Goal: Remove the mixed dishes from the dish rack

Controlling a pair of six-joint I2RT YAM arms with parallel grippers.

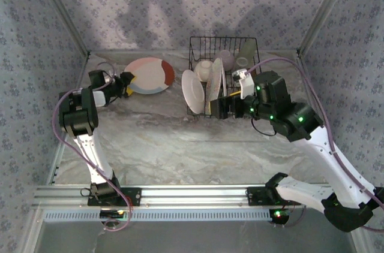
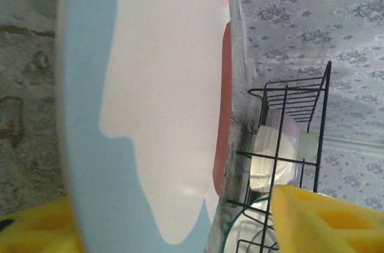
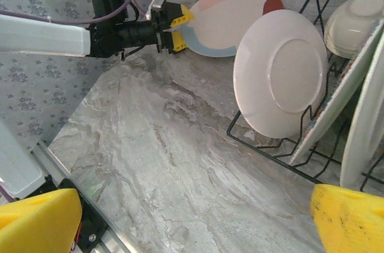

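Dish rack (image 1: 198, 49) of black wire stands at the back of the counter (image 1: 180, 151), right of centre, with most of the mixed dishes inside it. A white plate (image 1: 192, 92) leans outward at its near left corner, further plates stand on edge beside it, and a cream bowl (image 1: 204, 68), a lilac bowl (image 1: 225, 58) and a pale cup (image 1: 245, 55) sit toward the back.

One dish is already out: a pastel plate (image 1: 150, 76) in pink, blue, white and rust appears to rest on the counter near the back wall, well to the left of the rack. The left gripper (image 1: 128, 83) sits at its left rim with its yellow fingers spread wider than the plate is thick, so it straddles the edge without clamping it. The step in hand looks like setting this plate down.

The right gripper (image 1: 216, 108) hovers at the rack's near edge, jaws wide apart and empty. Next, the left arm likely needs to back straight off the rim without nudging the plate. The right one needs to close on a plate's edge and lift it clear of the tines.

The counter is grey, veined like marble, with a metal rail along its near edge. Pale floral-patterned walls enclose it on three sides.
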